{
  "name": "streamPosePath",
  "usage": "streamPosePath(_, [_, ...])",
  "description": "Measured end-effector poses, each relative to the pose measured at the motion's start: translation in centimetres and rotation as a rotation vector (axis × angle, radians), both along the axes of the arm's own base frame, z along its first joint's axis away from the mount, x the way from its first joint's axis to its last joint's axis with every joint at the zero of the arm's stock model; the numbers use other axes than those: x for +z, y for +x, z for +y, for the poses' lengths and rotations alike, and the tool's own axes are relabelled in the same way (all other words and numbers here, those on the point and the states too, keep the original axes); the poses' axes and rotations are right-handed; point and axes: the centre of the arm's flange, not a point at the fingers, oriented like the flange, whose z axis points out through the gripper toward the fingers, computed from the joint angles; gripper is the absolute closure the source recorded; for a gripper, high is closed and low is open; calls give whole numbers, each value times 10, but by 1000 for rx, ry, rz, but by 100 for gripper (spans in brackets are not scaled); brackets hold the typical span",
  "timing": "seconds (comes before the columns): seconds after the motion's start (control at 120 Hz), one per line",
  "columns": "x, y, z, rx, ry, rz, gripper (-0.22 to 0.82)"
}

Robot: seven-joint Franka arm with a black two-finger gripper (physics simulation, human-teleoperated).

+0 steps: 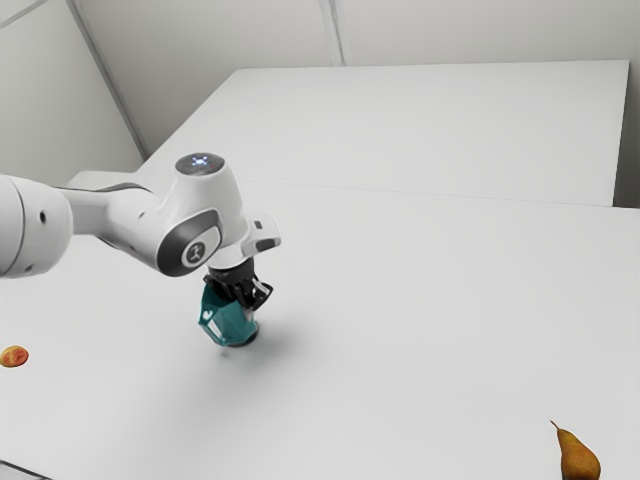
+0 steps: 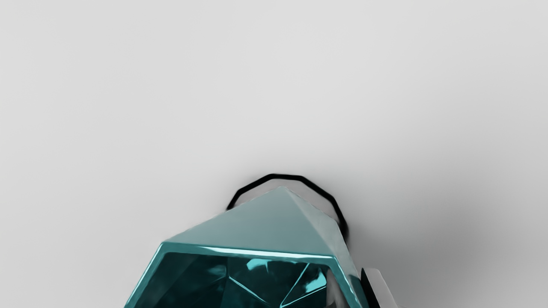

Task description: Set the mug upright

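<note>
In the exterior view the mug [image 1: 226, 325] is at the table [image 1: 420, 330], right under our gripper [image 1: 244, 292], which overlaps its upper part. Its dark foot [image 1: 246, 340] is low down, and the teal body looks to lean toward the exterior view's left. We can't tell if the foot sits flat. Nor can we tell whether our hand is apart, together or clamped on the mug. A small fruit [image 1: 14, 356] and a pear [image 1: 579, 457] are well apart from it.

In the wrist view the mouth opens toward our camera, the rim [image 2: 252, 252] nearer us than the foot.

The facets look hard and glossy, so we judge the wall stiff and rather slippery, perhaps brittle if it is glass or glaze; its weight we can only guess, likely light to middling. Any hold would do best low on the body, across two facing flats, since a sharp ridge could let it roll in our grasp. The rim would give a thinner, handier pinch, but the mug could swing about it and the edge might chip. With a foot narrower than the body, it could tip if let go while leaning.
</note>
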Motion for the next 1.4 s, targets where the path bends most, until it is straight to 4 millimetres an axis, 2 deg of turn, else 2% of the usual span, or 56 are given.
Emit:
streamPosePath(0.067, [-1, 0, 0, 6, -3, 1, 72])
streamPosePath(0.258, [2, 0, 0, 16, -9, -9, 49])
streamPosePath(0.475, [22, 0, -2, 19, -13, -49, 28])
streamPosePath(0.608, [33, -2, -7, 12, -14, -69, 19])
streamPosePath(1.058, [73, -9, -18, 3, -21, -118, 6])
streamPosePath(1.4, [136, 18, -16, 72, -52, -62, 3])
